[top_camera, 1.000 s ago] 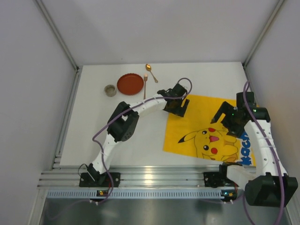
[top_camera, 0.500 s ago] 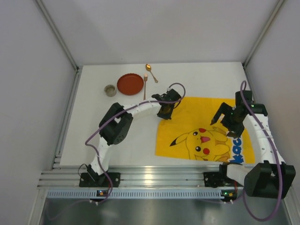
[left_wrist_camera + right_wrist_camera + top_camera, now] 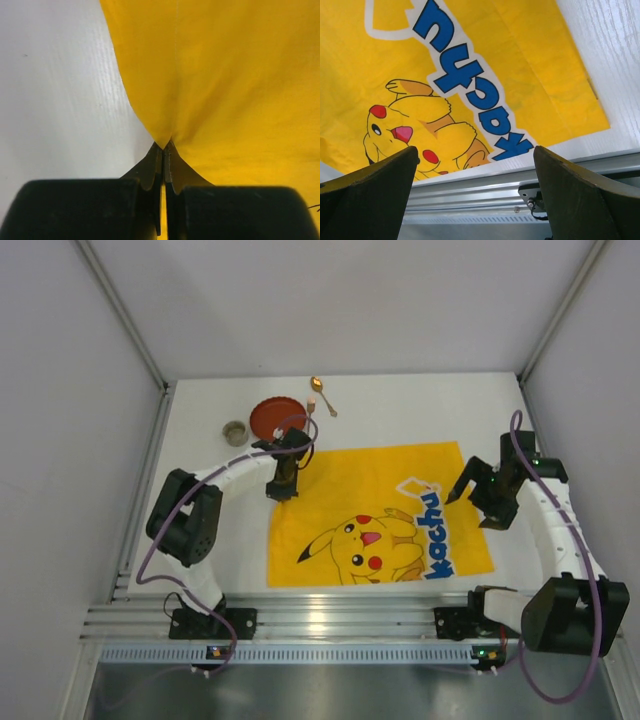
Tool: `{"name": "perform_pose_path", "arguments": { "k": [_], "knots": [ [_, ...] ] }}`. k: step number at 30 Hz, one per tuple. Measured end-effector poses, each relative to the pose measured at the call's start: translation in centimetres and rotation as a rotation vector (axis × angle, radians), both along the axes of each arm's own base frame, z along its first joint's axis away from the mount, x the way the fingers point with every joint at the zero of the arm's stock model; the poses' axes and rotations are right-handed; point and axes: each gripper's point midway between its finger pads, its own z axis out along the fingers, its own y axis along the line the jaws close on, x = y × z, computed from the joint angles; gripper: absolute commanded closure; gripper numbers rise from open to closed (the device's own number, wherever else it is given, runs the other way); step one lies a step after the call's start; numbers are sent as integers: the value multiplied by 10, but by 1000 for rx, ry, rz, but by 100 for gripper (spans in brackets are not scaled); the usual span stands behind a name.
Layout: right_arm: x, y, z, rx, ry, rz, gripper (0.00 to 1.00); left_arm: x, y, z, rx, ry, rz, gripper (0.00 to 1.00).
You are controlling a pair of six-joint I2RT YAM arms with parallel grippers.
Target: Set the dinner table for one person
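left gripper (image 3: 163, 150) clamped on mat's left edge; right gripper (image 3: 480, 502) agape, near mat edge

The mat (image 3: 330, 480) is yellow with cartoon print, the dinner table (image 3: 430, 410) white.

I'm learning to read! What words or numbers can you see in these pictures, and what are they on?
"kachu": blue letters edged in white, printed on the yellow mat; it reads upside down in the right wrist view.
No other word, number, label or brand can be read in any view.
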Motion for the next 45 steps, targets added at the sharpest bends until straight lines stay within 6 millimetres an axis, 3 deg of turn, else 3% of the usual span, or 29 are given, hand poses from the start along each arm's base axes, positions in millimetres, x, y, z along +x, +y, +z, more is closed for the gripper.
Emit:
{"name": "perform_pose_path", "arguments": {
  "k": [3,4,5,8,9,10,12,17,21,24,27,31,35,42,45],
  "knots": [
    [1,1,0,4,1,2,0,8,18,1,2,-1,51,100],
    [1,1,0,4,0,4,0,9,24,1,2,5,69,94],
    [1,1,0,4,0,6,0,10,28,0,3,10,82,70],
    [1,1,0,3,-1,11,0,10,42,0,12,25,126,46],
    [1,1,0,2,-2,12,0,10,46,2,17,31,143,22],
    [1,1,0,2,-2,12,0,10,48,4,19,33,150,11],
    [1,1,0,2,-2,12,0,15,48,14,16,23,173,2],
    [1,0,0,0,-6,13,0,66,55,68,-52,-124,257,2],
    [1,0,0,-2,-6,19,0,114,95,113,-95,-256,382,4],
    [1,0,0,-2,-7,20,0,153,133,127,-109,-315,476,7],
    [0,0,1,-4,-12,23,0,181,165,114,-110,-306,548,10],
    [-1,-1,2,-11,-13,24,0,204,193,77,-98,-255,609,14],
    [-2,-3,2,-22,-15,20,0,198,197,44,-90,-173,624,22],
    [-1,-4,2,-29,-15,17,0,197,198,32,-103,-146,635,63],
    [-1,-5,1,-32,-10,16,0,197,198,24,-105,-132,639,63]
  ]
}}
